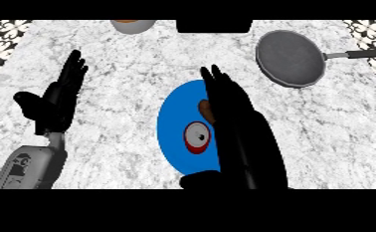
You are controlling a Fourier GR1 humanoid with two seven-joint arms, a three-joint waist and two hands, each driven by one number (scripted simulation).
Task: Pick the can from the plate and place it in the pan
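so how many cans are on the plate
1: the can sits on the blue plate, just beside the right hand. That hand covers the plate's right part, so another may be hidden.

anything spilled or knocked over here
Nothing stands out. The can stands upright on the blue plate beside the open right hand; the pan sits flat, apart. A brown thing by the hand is half hidden.

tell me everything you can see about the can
The can is seen from above as a small round shape with a red rim and a pale grey top that has a small dark spot. It looks like metal. It stands upright on the blue plate, near the plate's middle. The right hand, fingers straight, is close along its right side. Whether they touch cannot be told.
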